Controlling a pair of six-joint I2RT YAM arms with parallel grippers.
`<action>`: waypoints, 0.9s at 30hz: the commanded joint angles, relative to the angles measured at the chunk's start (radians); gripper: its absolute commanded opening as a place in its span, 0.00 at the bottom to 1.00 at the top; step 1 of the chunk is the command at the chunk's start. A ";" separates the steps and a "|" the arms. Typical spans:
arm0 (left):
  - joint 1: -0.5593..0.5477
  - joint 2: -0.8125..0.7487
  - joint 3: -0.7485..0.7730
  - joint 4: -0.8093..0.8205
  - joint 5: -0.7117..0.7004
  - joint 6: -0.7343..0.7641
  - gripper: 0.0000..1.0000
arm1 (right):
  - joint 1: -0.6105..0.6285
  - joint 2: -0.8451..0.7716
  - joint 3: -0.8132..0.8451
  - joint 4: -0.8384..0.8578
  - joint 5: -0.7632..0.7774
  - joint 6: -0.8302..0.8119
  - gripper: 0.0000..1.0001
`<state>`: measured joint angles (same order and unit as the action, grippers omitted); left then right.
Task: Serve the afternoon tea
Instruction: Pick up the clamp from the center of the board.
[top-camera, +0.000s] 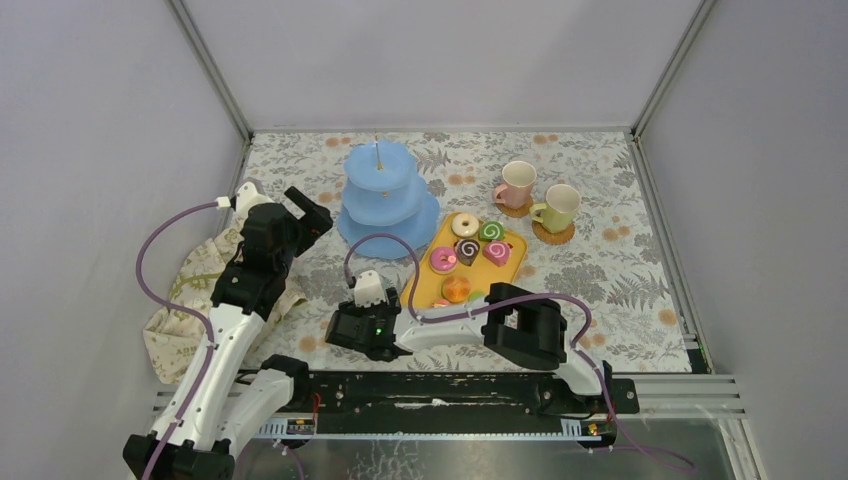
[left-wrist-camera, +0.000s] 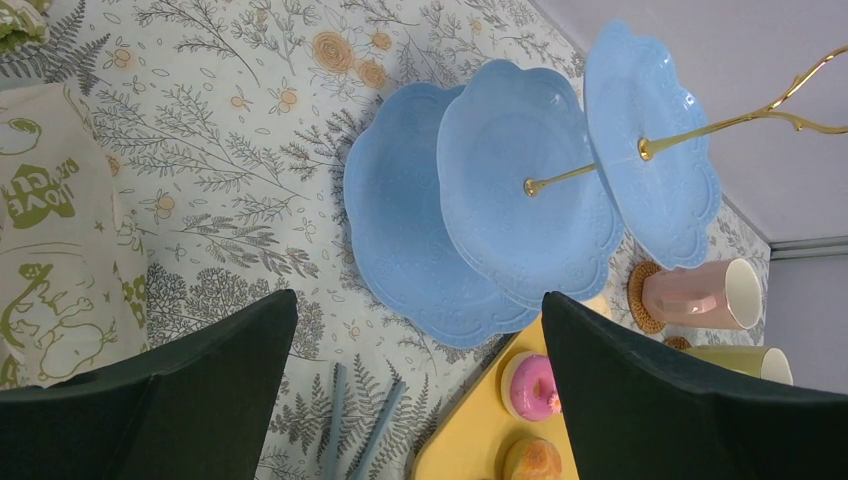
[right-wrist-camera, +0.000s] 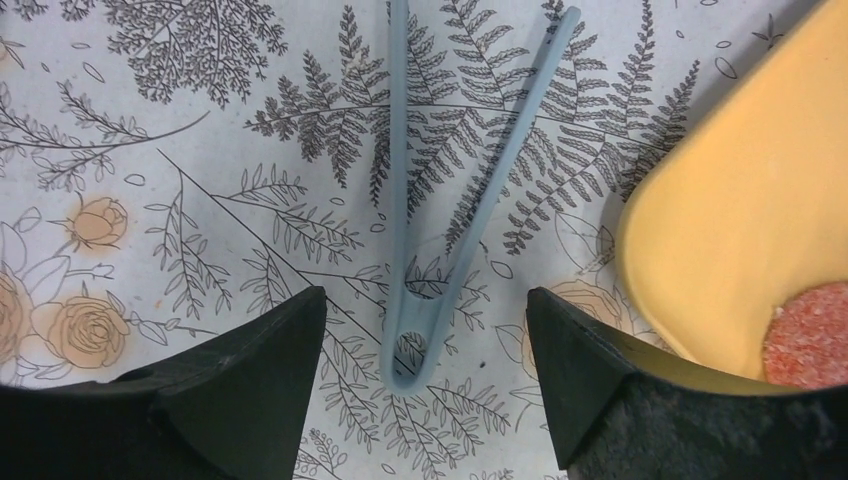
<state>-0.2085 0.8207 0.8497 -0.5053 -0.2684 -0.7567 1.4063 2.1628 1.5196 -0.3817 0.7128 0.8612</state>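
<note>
Right gripper (right-wrist-camera: 425, 300): jaws released, standing apart on either side of a pair of blue-grey tongs (right-wrist-camera: 398, 180) and touching neither arm of it. The hinged loop of the tongs lies nearest your palm, and the two arms fan away from you across the floral tablecloth (right-wrist-camera: 200, 150). The step in hand appears to be picking up this tool.

Recommendations:
- Close across both arms a little beyond the loop, not on the loop itself, so that your squeeze can work the tips.
- Come down low; the tool lies flat on the cloth and a high close would skid over it.
- Mind your right finger. The rim of the yellow tray (right-wrist-camera: 740, 200) sits just beside it, with an orange pastry (right-wrist-camera: 810, 335) at its near end.

Left gripper (left-wrist-camera: 420, 300): jaws wide and holding nothing, hovering above the table beside a beige cloth (left-wrist-camera: 60, 260).

Task items: the pastries (top-camera: 470, 245) are all on the tray. The light-blue three-tier stand (left-wrist-camera: 480, 180) stands just beyond the tray's left end, all tiers bare. The pink mug (left-wrist-camera: 700, 293) and pale green mug (left-wrist-camera: 740, 362) stand on coasters past the tray's right end. Serving is judged not yet begun.
</note>
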 joint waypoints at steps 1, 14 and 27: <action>0.006 0.003 0.001 0.054 0.013 -0.010 1.00 | -0.016 0.013 -0.034 0.029 -0.040 0.021 0.79; 0.005 0.003 -0.012 0.066 0.014 -0.010 1.00 | -0.039 0.030 -0.096 0.086 -0.102 0.051 0.58; 0.006 0.002 -0.011 0.069 0.012 -0.010 1.00 | -0.041 0.032 -0.116 0.071 -0.112 0.039 0.36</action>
<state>-0.2085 0.8257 0.8398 -0.4889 -0.2531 -0.7673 1.3697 2.1513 1.4570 -0.2554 0.7136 0.8696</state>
